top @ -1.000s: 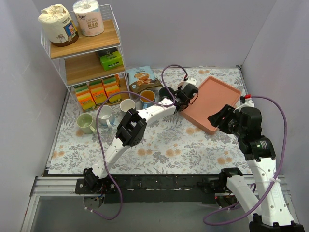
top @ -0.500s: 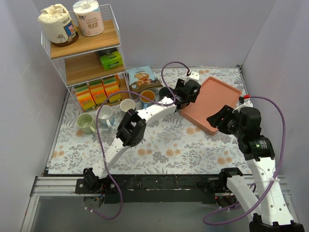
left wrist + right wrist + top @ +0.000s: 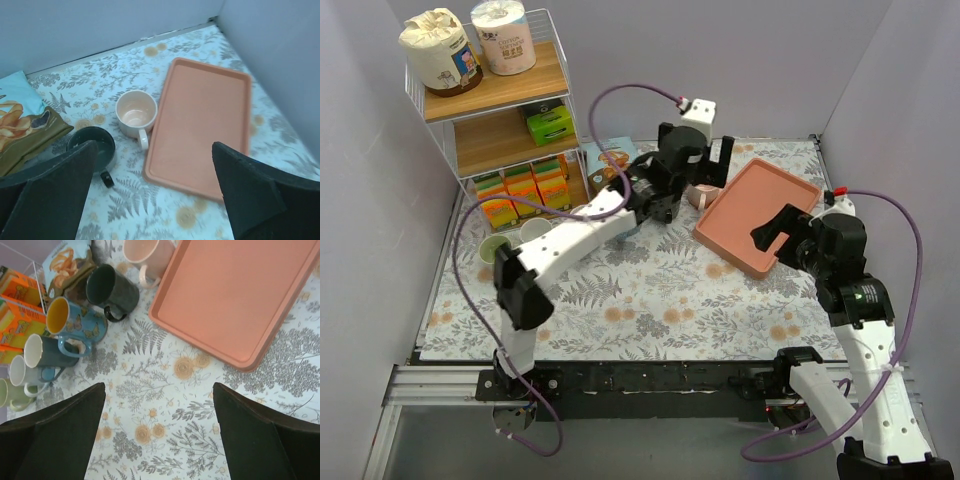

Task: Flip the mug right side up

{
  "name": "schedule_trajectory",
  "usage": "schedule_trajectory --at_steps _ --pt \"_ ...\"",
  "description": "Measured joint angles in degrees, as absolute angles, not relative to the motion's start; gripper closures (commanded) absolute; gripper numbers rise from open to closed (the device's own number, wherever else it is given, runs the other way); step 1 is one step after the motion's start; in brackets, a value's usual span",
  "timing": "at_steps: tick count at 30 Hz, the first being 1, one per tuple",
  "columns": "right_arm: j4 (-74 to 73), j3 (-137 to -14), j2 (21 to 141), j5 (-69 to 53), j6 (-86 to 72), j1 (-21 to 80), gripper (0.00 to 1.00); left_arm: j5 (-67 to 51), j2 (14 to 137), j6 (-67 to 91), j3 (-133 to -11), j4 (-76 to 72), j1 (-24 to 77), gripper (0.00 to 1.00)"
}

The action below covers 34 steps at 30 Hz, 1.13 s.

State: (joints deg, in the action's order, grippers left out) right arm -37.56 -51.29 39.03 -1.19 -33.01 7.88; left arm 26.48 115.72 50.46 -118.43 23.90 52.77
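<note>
The pale pink mug [image 3: 136, 112] stands upright on the floral bench [image 3: 650, 300], mouth open to the ceiling and handle pointing away from the back wall. It sits just beside the left edge of the salmon tray [image 3: 210, 115]. No liquid or object shows inside it.

The left hand [image 3: 153, 146] hangs above the mug and tray, fingers [image 3: 50, 200] spread wide with nothing between them. The right hand [image 3: 159, 387] hovers over the tray's near corner, its fingers likewise apart and empty.

From overhead the mug is partly hidden: the left gripper covers its top, leaving its pink [image 3: 701, 196] body and handle in view at the tray's edge. The right wrist camera catches the mug too, though the frame's top edge cuts off its far side.

A dark mug [image 3: 95, 147] stands near the pink one, apart from it, beside a snack bag [image 3: 25, 115] cropped at the left of the frame. Beyond it a row of mugs runs toward the wire shelf [image 3: 490, 100]: a blue butterfly mug [image 3: 75, 322], then a grey-blue one [image 3: 50, 352], with the last pale mugs sliced by the frame's edge. In the overhead view the left arm hides most of that row.
</note>
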Motion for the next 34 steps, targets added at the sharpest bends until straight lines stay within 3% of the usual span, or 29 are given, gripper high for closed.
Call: schedule_trajectory --at_steps 6,14,21,27,34 --pt "-36.34 -60.16 45.08 3.14 -29.89 7.88 0.03 16.75 96.71 56.77 -108.86 34.37 51.96 0.02" --pt "-34.33 -69.93 52.97 7.09 -24.49 7.88 0.01 10.50 87.99 65.39 -91.15 47.72 51.20 0.02" --pt "-32.40 -74.56 55.75 6.63 -22.44 7.88 0.01 7.27 83.35 65.45 -105.23 54.76 50.92 0.02" --pt "-31.33 -74.81 55.72 4.73 -22.55 7.88 0.01 9.93 75.26 65.34 -107.92 56.62 50.78 0.02" --pt "-30.41 -74.87 55.70 1.32 -24.80 7.88 0.02 12.71 75.20 64.34 -109.12 58.33 50.74 0.02"
